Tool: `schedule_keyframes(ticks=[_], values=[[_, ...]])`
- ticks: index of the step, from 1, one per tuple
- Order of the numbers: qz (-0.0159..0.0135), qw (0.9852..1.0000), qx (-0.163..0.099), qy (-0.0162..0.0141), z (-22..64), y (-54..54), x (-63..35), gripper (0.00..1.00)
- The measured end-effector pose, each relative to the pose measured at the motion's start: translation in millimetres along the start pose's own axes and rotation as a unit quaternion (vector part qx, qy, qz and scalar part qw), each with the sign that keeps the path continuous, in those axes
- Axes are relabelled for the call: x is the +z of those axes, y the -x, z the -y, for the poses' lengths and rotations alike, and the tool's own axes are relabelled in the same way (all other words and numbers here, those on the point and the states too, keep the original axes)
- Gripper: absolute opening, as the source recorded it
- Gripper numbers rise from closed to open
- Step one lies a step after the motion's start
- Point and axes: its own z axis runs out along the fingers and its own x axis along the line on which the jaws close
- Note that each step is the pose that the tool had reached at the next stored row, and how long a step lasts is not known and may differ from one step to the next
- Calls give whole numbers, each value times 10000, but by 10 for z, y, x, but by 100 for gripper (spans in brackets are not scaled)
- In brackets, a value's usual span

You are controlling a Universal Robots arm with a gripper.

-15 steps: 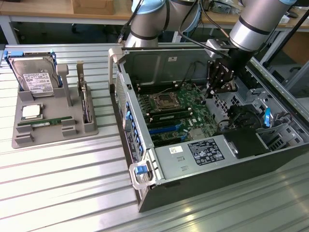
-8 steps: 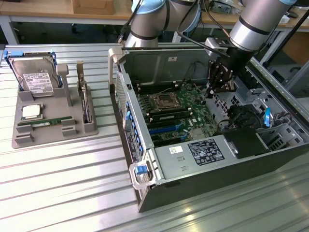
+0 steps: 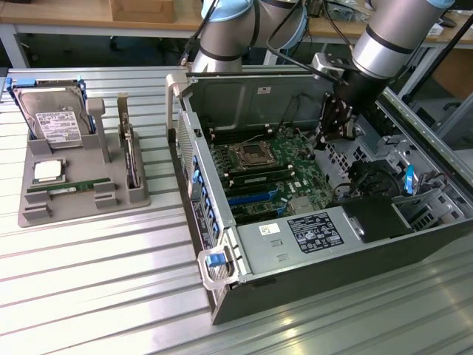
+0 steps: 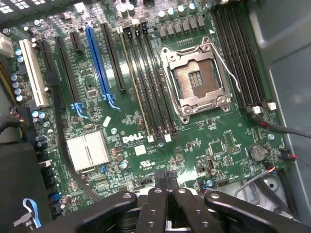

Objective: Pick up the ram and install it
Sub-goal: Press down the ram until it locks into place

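The ram (image 3: 68, 188), a thin green stick with a white label, lies flat in a slot of the grey holder (image 3: 81, 207) at the exterior view's left, far from the arm. My gripper (image 3: 323, 142) hangs inside the open computer case (image 3: 222, 296), above the green motherboard (image 4: 146, 145). In the wrist view the gripper (image 4: 165, 174) has its two fingers pressed together with nothing between them. Below and ahead of it run the long black memory slots (image 4: 146, 82) beside the empty processor socket (image 4: 197, 77).
The holder also carries a silver hard drive (image 3: 52, 118), a square processor chip (image 3: 46, 171) and an upright card (image 3: 131, 159). Inside the case are the power supply (image 3: 310, 233), cables (image 4: 272, 127) and a blue expansion slot (image 4: 99, 63). Ribbed metal table (image 3: 96, 281) surrounds everything.
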Motion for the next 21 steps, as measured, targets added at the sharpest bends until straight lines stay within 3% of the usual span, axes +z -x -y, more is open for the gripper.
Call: schedule_keyframes(ticks=[6,9,17,18,19,21], values=[[15,9990,444,-10,0,0,3,11],[42,9967,814,-12,1,0,12,11],[78,9924,1225,-13,2,0,14,11],[84,9915,1295,-13,2,0,15,11],[96,9897,1425,-13,2,0,16,11],[122,9849,1726,-14,2,0,17,11]])
